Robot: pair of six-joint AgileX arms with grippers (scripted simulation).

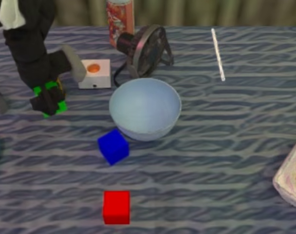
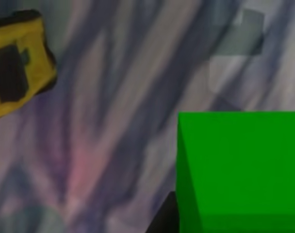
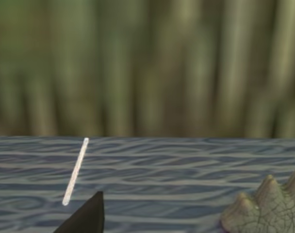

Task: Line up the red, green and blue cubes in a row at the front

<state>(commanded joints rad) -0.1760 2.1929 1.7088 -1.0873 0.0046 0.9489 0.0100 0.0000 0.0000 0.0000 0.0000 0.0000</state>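
I am gripping the green cube (image 1: 55, 97) between the jaws of my left gripper (image 1: 49, 100). Red cube (image 1: 116, 207) is sitting at the front; blue cube (image 1: 113, 146) is lying between it and my jaws, unplaced. Right gripper out of view.

Top camera looking down over the table (image 1: 226, 146), left wrist camera hovering close above the green cube (image 2: 239, 170), right wrist camera facing low across toward the white rod (image 3: 75, 171), also showing in the top view.

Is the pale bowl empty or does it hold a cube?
Empty. The top view shows only bare inside in the bowl; the blue cube lies outside, just by its rim.
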